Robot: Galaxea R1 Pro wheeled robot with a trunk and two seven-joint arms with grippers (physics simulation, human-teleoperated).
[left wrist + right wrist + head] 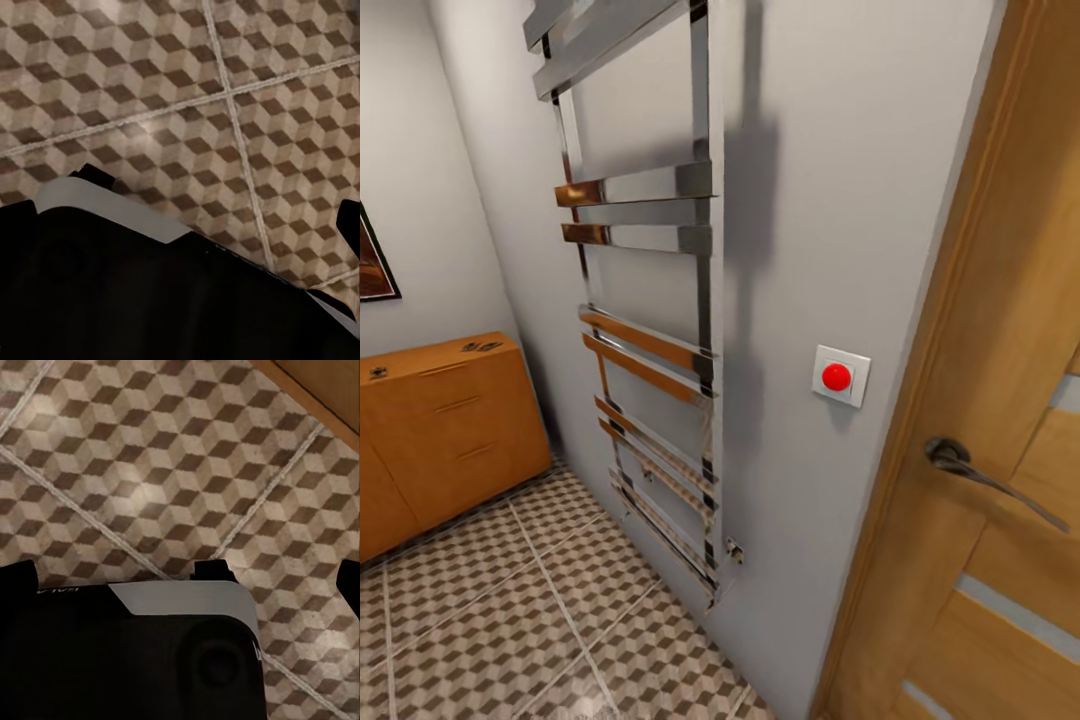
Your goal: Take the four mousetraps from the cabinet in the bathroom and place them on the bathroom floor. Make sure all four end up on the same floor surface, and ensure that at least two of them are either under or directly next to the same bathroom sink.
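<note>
Resting atop cabinet (445, 420): mousetraps (481, 346), far from hands

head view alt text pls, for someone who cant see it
A chrome towel rail climbs a grey wall, with a red button switch and a wooden door beside it. At far left, an orange-brown cabinet with small mousetraps on top stands on cube-patterned floor tiles.

A home bathroom: chrome towel rail (645, 300), cube-patterned floor tiles (510, 620), wooden cabinet (445, 430).
</note>
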